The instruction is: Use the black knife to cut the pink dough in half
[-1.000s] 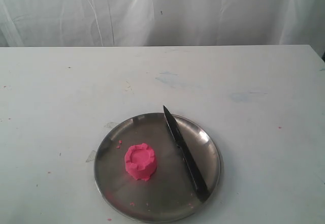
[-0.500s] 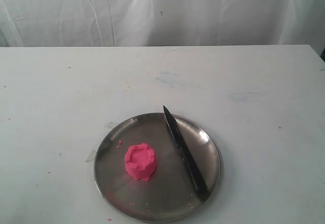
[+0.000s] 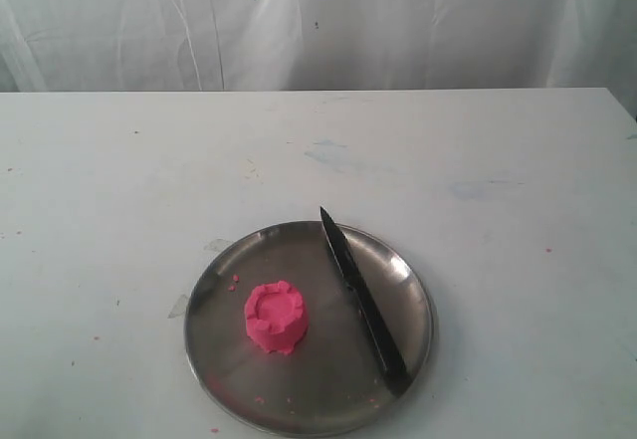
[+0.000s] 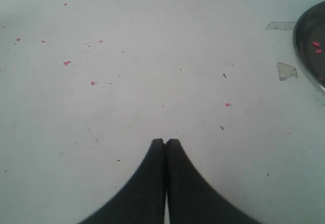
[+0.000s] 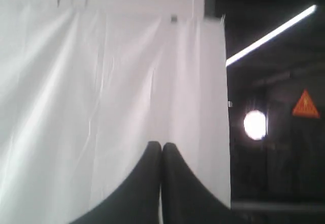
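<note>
No movement since the earlier frames: the pink dough (image 3: 275,318) and the black knife (image 3: 360,295) lie as before. The plate (image 3: 214,305) sits at the near edge of the tabletop (image 3: 299,150), with open surface toward the far, left and right edges. The dough is one lump left of plate centre, clear of the knife, which spans the plate's right side, tip at the far rim. Left gripper (image 4: 165,141): fingers pressed together over bare tabletop well left of the plate. Right gripper (image 5: 161,145): fingers pressed together, facing a white curtain (image 5: 101,82).
</note>
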Controlling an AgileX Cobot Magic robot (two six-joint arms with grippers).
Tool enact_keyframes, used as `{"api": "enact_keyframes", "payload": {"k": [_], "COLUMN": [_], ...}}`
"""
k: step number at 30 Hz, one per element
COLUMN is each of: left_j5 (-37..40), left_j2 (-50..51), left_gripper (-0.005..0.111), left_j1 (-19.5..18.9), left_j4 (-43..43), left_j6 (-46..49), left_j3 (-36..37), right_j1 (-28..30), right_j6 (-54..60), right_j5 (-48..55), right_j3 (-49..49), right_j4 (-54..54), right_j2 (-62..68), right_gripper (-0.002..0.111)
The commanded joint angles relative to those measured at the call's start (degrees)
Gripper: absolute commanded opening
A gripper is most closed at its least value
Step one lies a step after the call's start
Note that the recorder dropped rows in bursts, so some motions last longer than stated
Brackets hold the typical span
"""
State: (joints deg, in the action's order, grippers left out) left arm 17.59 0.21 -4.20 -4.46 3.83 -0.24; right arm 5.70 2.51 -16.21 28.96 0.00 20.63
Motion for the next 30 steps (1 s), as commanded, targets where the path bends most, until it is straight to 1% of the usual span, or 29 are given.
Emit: {"api": "enact_keyframes", "payload": {"k": [1, 3, 5, 6, 8, 10, 11, 12, 14, 16, 17, 19, 22, 27, 30], "left_j5": [-0.08, -0.08, -0.08, -0.08, -0.08, -0.08, -0.08, -0.08, -0.08, -0.08, -0.08, -0.08, -0.08, -0.08, -0.08], "left_j2": [-0.21, -0.21, -0.21, -0.21, -0.21, -0.21, -0.21, -0.21, -0.21, -0.21, -0.21, -0.21, -0.21, -0.21, -0.21], "left_gripper": [0.000, 0.000, 0.000, 0.000, 0.000, 0.000, 0.000, 0.000, 0.000, 0.000, 0.000, 0.000, 0.000, 0.000, 0.000], "left_j1": [-0.24, -0.24, -0.24, -0.24, -0.24, -0.24, -0.24, -0.24, -0.24, -0.24, -0.24, -0.24, -0.24, -0.24, -0.24], "left_j4": [-0.19, -0.19, -0.19, -0.19, -0.19, -0.19, -0.19, -0.19, -0.19, -0.19, -0.19, -0.19, -0.19, -0.19, -0.19], "left_j6": [0.03, 0.03, 0.03, 0.03, 0.03, 0.03, 0.03, 0.03, 0.03, 0.03, 0.03, 0.03, 0.03, 0.03, 0.03], "left_j3": [0.24, 0.24, 0.24, 0.24, 0.24, 0.24, 0.24, 0.24, 0.24, 0.24, 0.24, 0.24, 0.24, 0.24, 0.24], "right_j1": [-0.60, -0.71, -2.24, -3.56, -8.03, -12.36, -14.46, -15.97, -19.49, -22.76, -24.23, -26.50, -29.42, -32.54, -34.08], "right_j6": [-1.62, -6.42, -8.81, -8.19, 0.00, 6.91, 9.25, 10.79, 14.41, 20.14, 23.28, 25.91, 26.02, 26.02, 26.02], "right_j5": [2.91, 5.88, 13.88, 19.33, 34.32, 47.06, 51.55, 53.46, 54.02, 52.85, 52.29, 51.72, 51.23, 51.14, 49.43], "right_j3": [-0.81, -0.68, 1.63, 3.57, 10.99, 18.66, 21.58, 23.31, 25.57, 25.79, 25.79, 25.79, 25.95, 25.95, 25.95], "right_j4": [0.42, 0.00, 0.00, 0.00, 0.00, 3.07, 5.32, 8.40, 15.64, 21.18, 23.17, 25.51, 25.88, 25.65, 25.41], "right_j2": [14.36, 21.58, 29.36, 33.06, 39.75, 45.21, 47.89, 49.78, 53.84, 57.32, 59.10, 62.15, 65.88, 70.19, 72.63], "right_gripper": [0.000, 0.000, 0.000, 0.000, 0.000, 0.000, 0.000, 0.000, 0.000, 0.000, 0.000, 0.003, 0.014, 0.038, 0.045]}}
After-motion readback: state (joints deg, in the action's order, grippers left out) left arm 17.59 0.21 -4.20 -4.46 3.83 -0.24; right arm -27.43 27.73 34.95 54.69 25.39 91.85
